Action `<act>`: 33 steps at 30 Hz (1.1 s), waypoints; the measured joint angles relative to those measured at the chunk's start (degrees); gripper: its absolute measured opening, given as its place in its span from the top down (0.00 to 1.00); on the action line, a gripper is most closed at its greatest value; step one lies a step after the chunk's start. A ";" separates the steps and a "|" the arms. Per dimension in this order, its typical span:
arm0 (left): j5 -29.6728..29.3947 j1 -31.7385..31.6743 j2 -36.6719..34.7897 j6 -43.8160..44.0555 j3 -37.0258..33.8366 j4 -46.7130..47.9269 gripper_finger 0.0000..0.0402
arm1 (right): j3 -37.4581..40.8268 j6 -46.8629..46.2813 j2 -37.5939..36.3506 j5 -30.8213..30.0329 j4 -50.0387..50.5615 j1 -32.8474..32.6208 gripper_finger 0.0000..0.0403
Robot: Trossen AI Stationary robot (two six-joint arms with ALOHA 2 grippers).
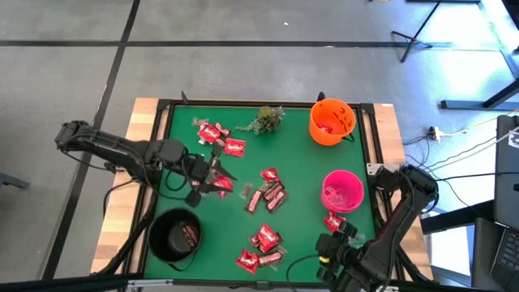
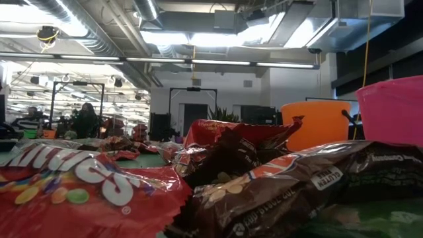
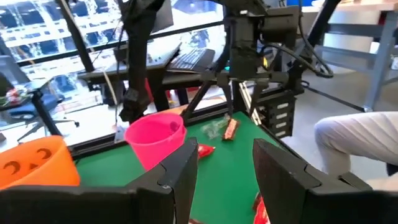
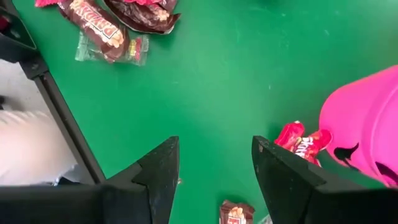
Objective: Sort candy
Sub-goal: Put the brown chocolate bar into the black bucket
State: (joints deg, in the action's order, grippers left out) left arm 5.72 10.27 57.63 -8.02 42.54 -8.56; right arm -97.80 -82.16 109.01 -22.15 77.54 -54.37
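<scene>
Wrapped candy lies scattered on the green mat. Red packets lie at the far left, red and brown pieces in the middle, a cluster near the front edge, and a few beside the pink bowl. My left gripper is open and empty, above the mat beside a red packet, facing the table's right side. My right gripper is open and empty, above bare mat near the pink bowl and a red packet.
An orange bowl with red pieces inside stands at the far right. The pink bowl stands at the right and a black bowl at the near left. A green sprig lies at the far middle. A dark frame rims the mat.
</scene>
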 joint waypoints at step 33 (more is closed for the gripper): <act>-3.26 -2.07 -13.44 1.48 -12.30 -4.33 0.64 | 15.17 -17.02 -1.18 30.68 -11.41 -4.51 0.51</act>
State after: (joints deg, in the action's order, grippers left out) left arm 2.46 8.21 44.18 -6.55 30.24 -12.88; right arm -82.63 -99.18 107.83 8.53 66.13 -58.88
